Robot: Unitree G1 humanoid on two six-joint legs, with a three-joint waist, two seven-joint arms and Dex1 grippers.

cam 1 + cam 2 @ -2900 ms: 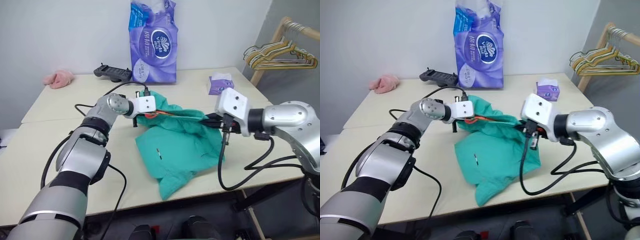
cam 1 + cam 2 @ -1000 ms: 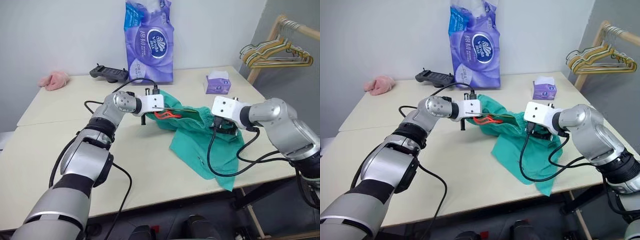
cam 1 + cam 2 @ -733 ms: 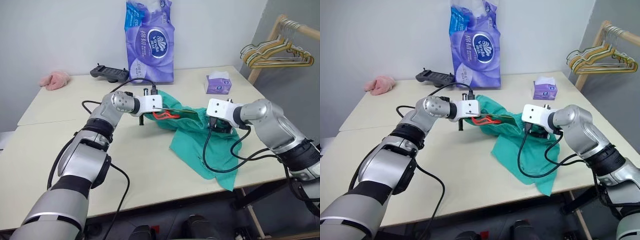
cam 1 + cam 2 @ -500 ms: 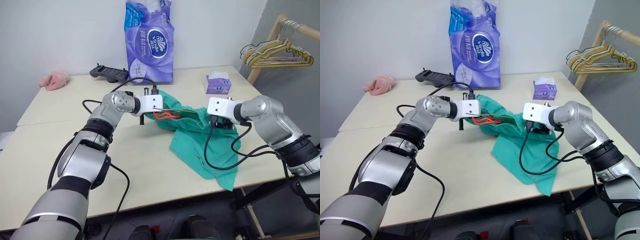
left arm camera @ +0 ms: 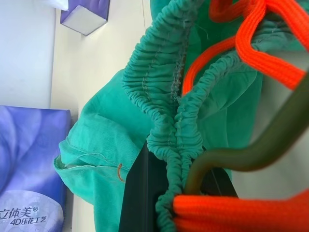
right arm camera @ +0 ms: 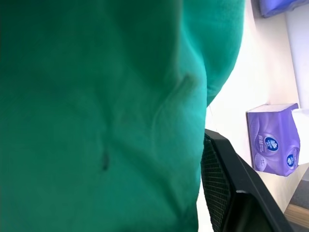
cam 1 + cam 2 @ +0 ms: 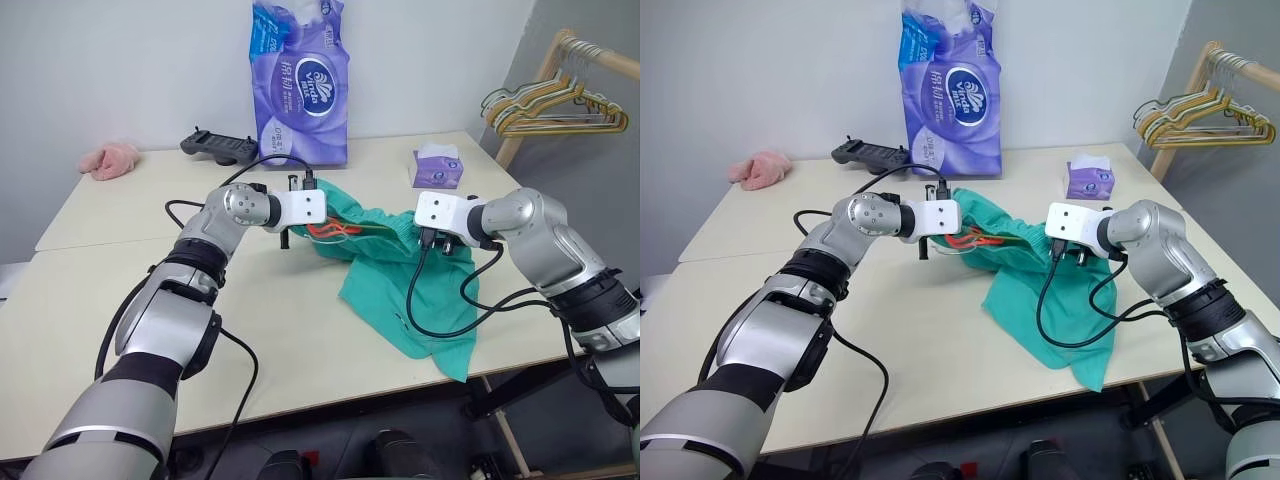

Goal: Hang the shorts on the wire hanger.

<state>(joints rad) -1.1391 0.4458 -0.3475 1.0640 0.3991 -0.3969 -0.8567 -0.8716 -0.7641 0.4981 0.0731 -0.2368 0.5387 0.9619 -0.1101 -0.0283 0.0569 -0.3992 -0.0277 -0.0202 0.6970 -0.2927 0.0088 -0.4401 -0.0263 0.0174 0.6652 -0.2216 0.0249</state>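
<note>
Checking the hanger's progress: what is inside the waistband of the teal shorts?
Inside the gathered waistband of the teal cloth shorts, an orange drawstring and a bend of olive-grey wire hanger show; the cloth covers the hanger's remainder.

1. The shorts [image 7: 400,280]: teal-green cloth with a gathered waistband and orange drawstring [image 7: 325,232], bunched at frame centre, one leg trailing toward the lower right over the tabletop [image 7: 300,340] edge.
2. The wire hanger [image 5: 260,145]: olive-grey wire, pressed against the waistband.
</note>
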